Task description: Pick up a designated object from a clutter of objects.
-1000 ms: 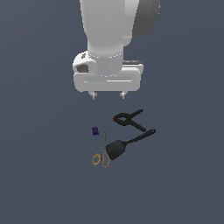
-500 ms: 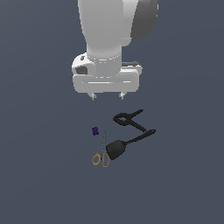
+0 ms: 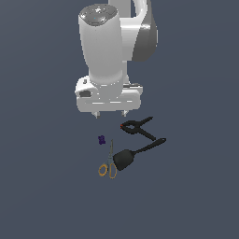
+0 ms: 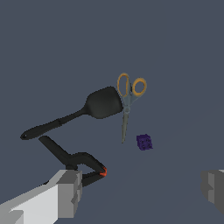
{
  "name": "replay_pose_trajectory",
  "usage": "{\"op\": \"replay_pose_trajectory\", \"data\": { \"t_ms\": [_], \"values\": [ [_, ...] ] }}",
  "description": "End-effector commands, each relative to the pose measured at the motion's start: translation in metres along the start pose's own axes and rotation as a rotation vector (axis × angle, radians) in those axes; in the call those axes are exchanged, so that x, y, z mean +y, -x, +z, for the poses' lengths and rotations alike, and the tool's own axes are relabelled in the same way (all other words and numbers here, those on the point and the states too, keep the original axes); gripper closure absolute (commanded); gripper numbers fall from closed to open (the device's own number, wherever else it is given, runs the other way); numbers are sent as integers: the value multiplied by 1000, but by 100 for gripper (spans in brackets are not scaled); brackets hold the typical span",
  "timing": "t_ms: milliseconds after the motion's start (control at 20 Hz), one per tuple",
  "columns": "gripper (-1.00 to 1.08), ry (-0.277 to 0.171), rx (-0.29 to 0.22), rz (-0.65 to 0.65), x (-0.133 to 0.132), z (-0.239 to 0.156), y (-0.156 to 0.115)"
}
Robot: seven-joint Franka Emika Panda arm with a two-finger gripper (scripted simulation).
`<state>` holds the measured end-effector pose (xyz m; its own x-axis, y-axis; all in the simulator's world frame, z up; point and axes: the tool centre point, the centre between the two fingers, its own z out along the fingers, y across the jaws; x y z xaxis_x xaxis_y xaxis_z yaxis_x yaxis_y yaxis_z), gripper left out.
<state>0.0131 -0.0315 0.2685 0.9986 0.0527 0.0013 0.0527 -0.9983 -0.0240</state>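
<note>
Four items on desk: clamp, spatula, scissors, purple block. Block sits apart, just left of scissor blades. Fingers open, empty, above cluster. Arm shifted slightly vs 1 s ago, clutter unmoved; descent onto block still pending.

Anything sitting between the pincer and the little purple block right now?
No. In the exterior view the stretch from the pincer down to the purple block is bare floor. The clamp and scissors lie off to the side.
</note>
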Motion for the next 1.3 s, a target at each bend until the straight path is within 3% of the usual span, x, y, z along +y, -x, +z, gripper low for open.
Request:
{"op": "replay_pose_trajectory", "data": {
  "t_ms": [0,650,1250],
  "values": [
    [-92,1,0,-19,7,20,0],
    [-92,14,-1,-143,51,146,18],
    [-92,24,-4,-196,68,194,37]
  ]
}}
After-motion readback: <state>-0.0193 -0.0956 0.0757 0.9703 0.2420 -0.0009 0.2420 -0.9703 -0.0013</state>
